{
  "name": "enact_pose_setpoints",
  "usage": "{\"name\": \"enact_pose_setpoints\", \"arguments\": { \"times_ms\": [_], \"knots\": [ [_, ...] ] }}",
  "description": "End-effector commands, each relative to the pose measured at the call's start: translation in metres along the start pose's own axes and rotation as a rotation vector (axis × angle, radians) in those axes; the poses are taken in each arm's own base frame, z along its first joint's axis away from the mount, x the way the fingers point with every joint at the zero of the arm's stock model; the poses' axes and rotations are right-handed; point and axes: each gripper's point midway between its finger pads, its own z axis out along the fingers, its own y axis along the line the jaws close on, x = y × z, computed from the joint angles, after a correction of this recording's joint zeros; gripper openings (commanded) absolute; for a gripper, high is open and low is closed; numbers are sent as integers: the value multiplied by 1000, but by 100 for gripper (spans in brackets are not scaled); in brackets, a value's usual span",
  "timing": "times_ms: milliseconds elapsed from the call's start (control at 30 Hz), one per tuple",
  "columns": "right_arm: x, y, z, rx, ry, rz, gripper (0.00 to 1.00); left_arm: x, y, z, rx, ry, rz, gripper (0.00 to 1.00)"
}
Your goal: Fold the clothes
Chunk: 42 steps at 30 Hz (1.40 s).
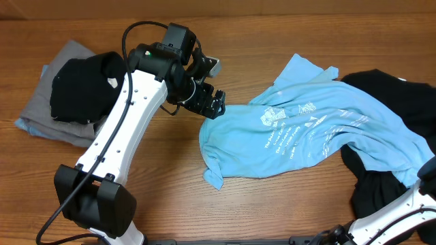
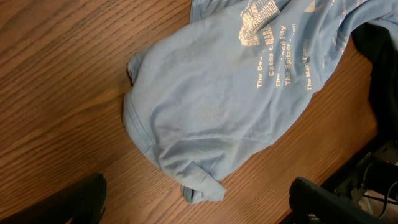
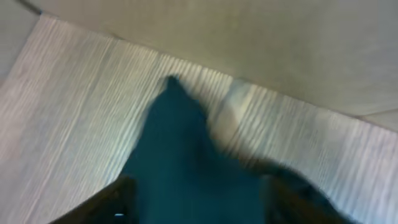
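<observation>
The light blue T-shirt (image 1: 300, 129) with white lettering lies crumpled at the table's middle right, partly over a black shirt (image 1: 398, 95). My left gripper (image 1: 212, 102) hovers at its left edge. In the left wrist view it (image 2: 202, 208) stands open, its fingers (image 2: 81, 199) far apart either side of the blue shirt's (image 2: 211, 112) folded corner, not touching it. The right wrist view is blurred. There my right gripper (image 3: 199, 199) has its fingers (image 3: 106, 205) apart, with dark cloth (image 3: 180, 149) filling the gap between them.
A folded grey shirt (image 1: 41, 112) with a folded black one (image 1: 82, 85) on top lies at the far left. More black cloth (image 1: 375, 194) sits by the right arm's white link (image 1: 402, 211). Bare wood lies in front of the blue shirt.
</observation>
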Motion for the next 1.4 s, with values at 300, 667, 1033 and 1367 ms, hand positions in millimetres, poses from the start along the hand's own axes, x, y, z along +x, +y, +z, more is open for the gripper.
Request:
{"name": "enact_pose_setpoints", "arguments": {
  "times_ms": [300, 667, 1033, 1367],
  "knots": [
    [93, 146, -111, -730, 392, -130, 66, -28, -5, 49, 8, -20, 99, 100],
    [306, 278, -129, -424, 466, -592, 72, -5, 3, 50, -39, 75, 60, 100],
    [439, 305, -37, -212, 477, -634, 71, 19, 15, 7, -127, 132, 9, 100],
    [469, 275, -11, -89, 564, -643, 4, 21, 32, -23, -146, 112, -57, 100]
  ]
}}
